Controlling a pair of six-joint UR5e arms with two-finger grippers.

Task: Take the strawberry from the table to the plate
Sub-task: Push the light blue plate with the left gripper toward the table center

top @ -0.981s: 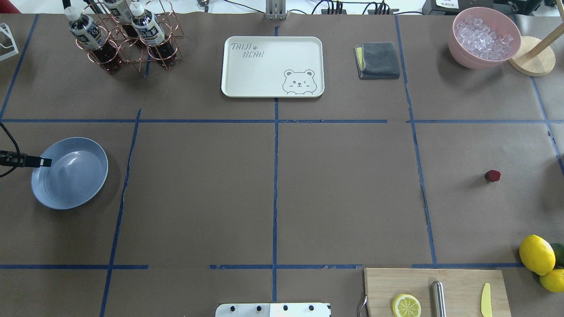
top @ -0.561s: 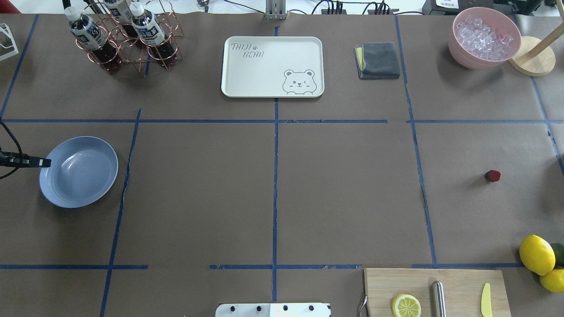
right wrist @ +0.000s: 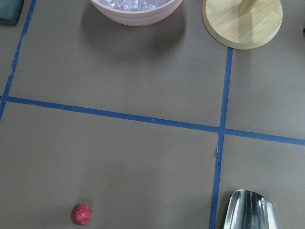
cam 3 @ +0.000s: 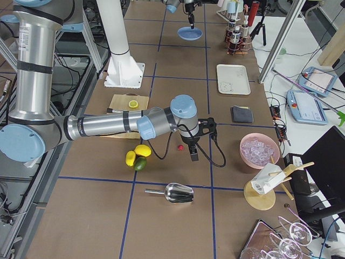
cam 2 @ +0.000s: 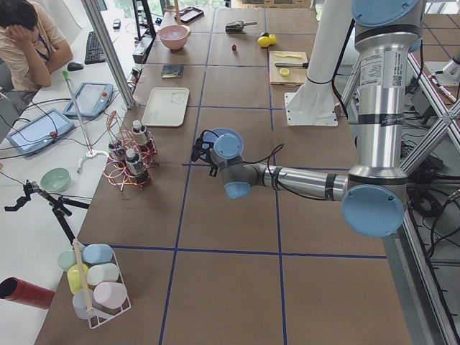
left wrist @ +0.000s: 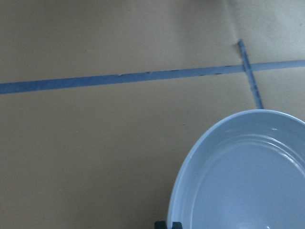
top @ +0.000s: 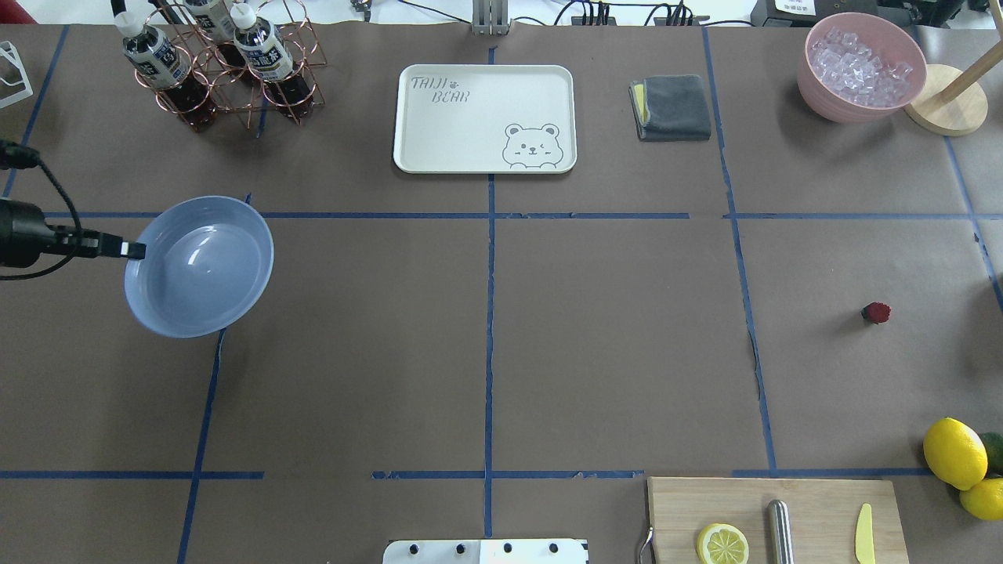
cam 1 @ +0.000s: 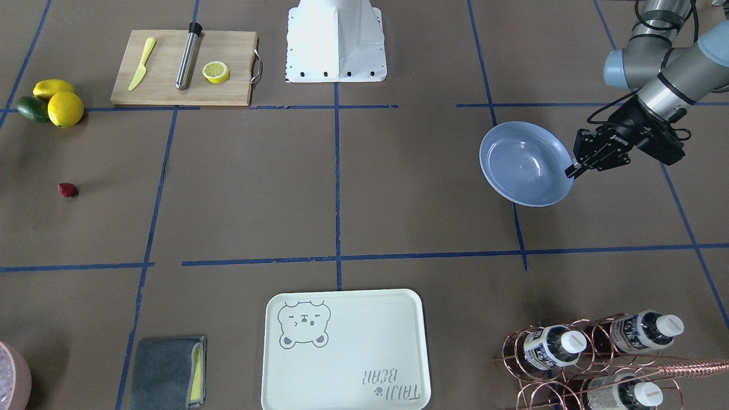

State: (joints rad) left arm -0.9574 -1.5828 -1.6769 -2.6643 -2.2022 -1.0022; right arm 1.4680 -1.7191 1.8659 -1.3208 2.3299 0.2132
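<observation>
**A:** Far left first. The left gripper (top: 135, 251), a black two-finger claw, is pinched together on the rim of the round, shallow, glossy light-blue plate (top: 208, 270).

**B:** Is the plate on the paper or off it?

**A:** Off it, by my reading. There is a shadow under it from overhead, and in the right-side view it hangs below the claw. It is empty.

**B:** And the middle?

**A:** Bare table (top: 611, 352), brown paper crossed by a grid of blue tape. Nothing of the task lies there.

**B:** Where is the fruit?

**A:** The tiny dark-red strawberry (top: 876, 312) lies on the paper far to the right, alone in its square. It sits beyond the plump yellow lemons (top: 954, 453) and well apart from the plate, with nearly the whole table between them.

**B:** What about the right gripper (cam 3: 193, 155)?

**A:** It hangs near the berry. Only the right-side view shows it, and its fingers are wide apart. Its wrist camera has the berry low and left in frame, unheld.

**B:** Which step is this?

**A:** Staging, I judge. The plate is held aloft and the pick has not begun.

**B:** What does the next move need?

**A:** The right claw centred over the berry, then down with the fingers apart and a light close, since a small round thing may roll. The plate must end within that arm's reach.
</observation>
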